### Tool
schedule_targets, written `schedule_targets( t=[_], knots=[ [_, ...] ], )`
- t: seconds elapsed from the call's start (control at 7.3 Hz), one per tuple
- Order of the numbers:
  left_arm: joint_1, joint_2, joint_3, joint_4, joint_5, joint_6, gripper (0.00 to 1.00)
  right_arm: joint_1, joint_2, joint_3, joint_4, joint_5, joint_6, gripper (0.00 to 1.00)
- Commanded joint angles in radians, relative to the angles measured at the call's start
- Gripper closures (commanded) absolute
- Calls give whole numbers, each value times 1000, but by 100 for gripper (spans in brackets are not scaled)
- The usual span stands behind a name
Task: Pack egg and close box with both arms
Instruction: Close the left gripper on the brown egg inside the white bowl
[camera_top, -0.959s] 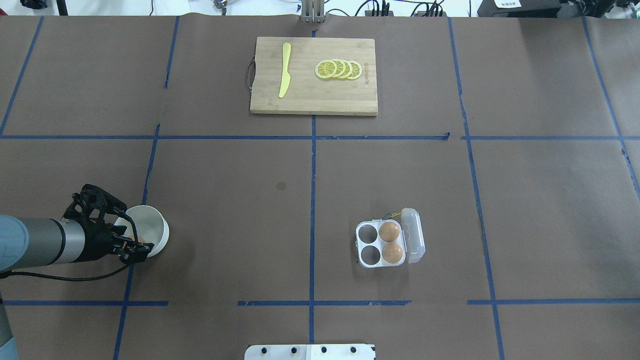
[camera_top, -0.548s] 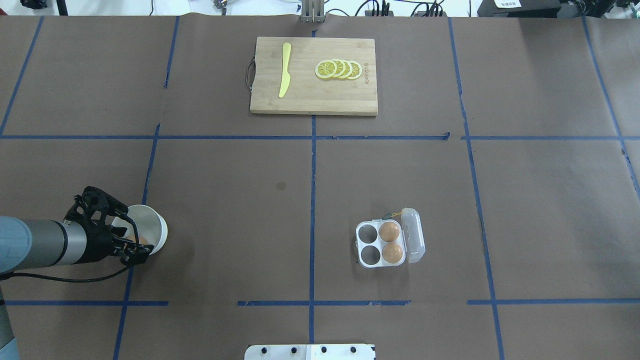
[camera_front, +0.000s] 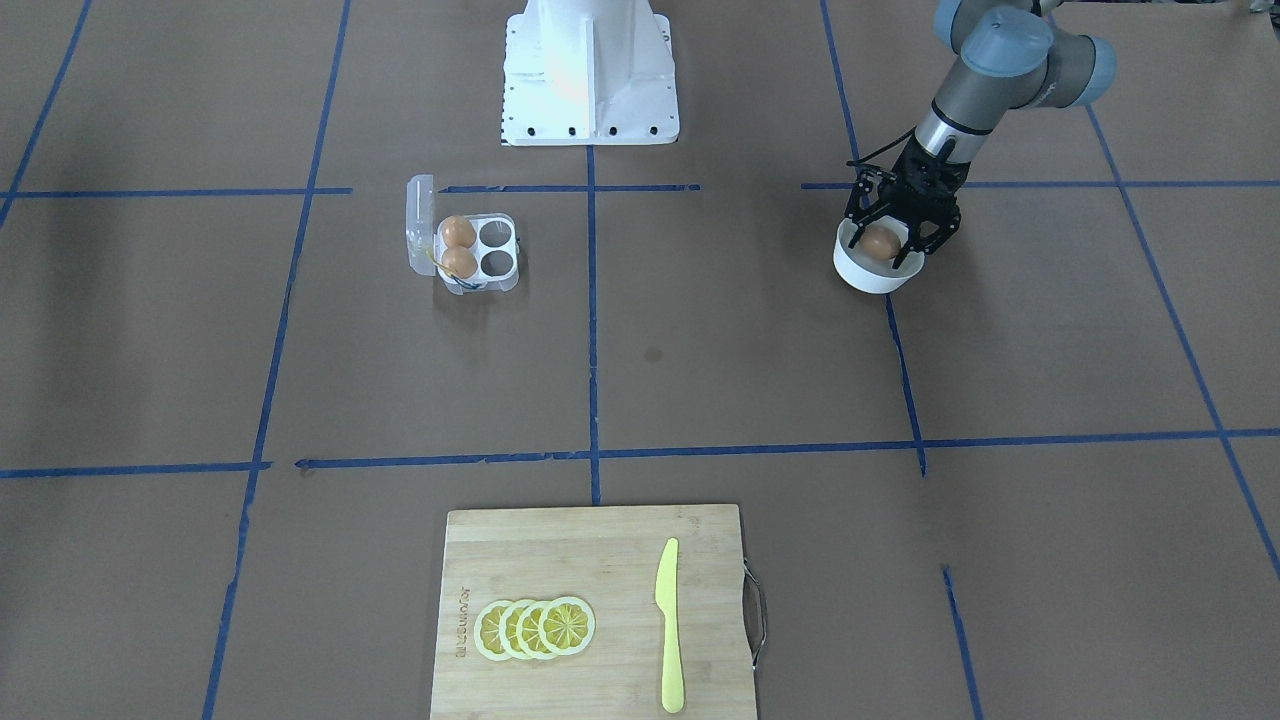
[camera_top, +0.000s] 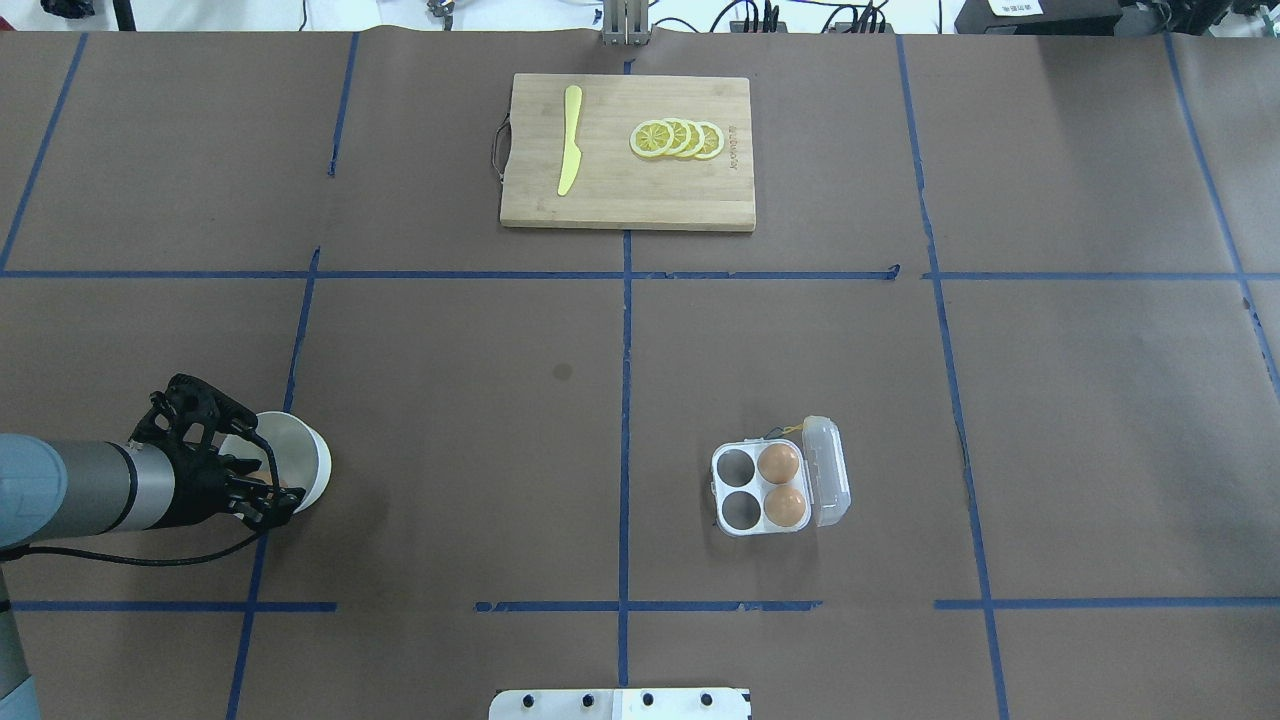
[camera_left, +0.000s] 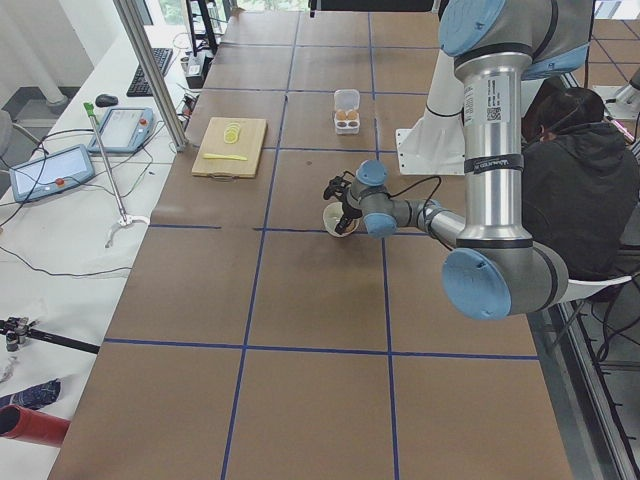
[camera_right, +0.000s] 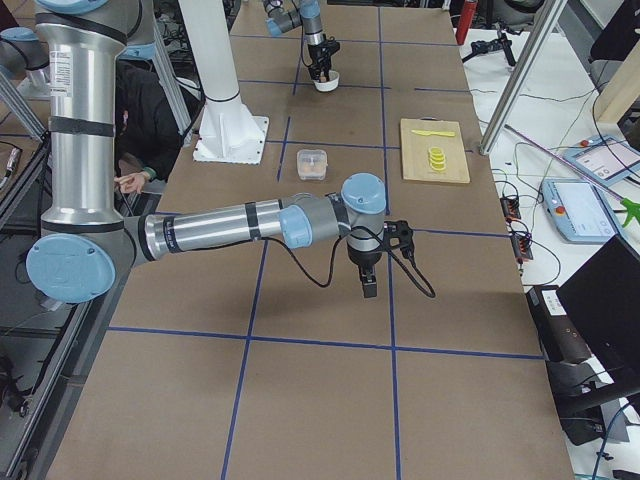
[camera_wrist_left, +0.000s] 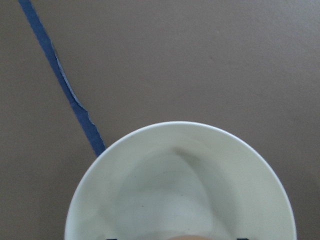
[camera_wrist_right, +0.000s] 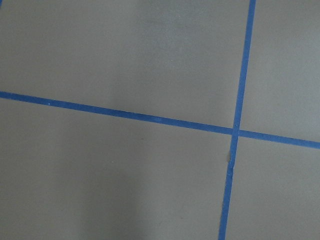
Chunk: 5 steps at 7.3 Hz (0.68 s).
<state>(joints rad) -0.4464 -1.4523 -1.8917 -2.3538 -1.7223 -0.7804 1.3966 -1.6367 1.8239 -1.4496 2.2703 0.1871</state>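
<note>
Base plate of the robot, white, lies at the near edge of the brown surface, which blue tape lines divide into squares. A little farther, at the near left, the left fingers hang over a round white bowl and point down into it. They stand wide, one on each side of the egg, not closed on it. That egg lies in the bowl, its long axis roughly left to right.

At about the same depth, right of centre, stands the box, well apart from the bowl. Its clear lid is open on the right side, its hinge running near to far. Two more eggs sit in the right-hand cups, and the two left cups are empty. A yellow string shows at its far edge.

Off to the right, the right fingers point down above the tape lines; how wide they stand cannot be told.

At the far centre lies a wooden cutting board with a yellow knife, lengthwise near to far, and four lemon slices. A branded mark along its right edge is too small to read, as is the label on the left arm's upright tube.
</note>
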Motion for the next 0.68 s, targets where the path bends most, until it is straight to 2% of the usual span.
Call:
schedule_targets(
  t=[0.0, 0.14, 0.41, 0.55],
  knots=[
    [-3, -2, -10, 1, 0, 1, 86, -1, 0, 0, 0, 0, 0, 0],
    [-9, -2, -16, 1, -3, 1, 93, -1, 1, 2, 0, 0, 0, 0],
    [-17, -6, -73, -1, -8, 1, 93, -1, 1, 2, 0, 0, 0, 0],
    [-58, -46, -90, -1, -6, -2, 92, -1, 3, 0, 0, 0, 0, 0]
  ],
)
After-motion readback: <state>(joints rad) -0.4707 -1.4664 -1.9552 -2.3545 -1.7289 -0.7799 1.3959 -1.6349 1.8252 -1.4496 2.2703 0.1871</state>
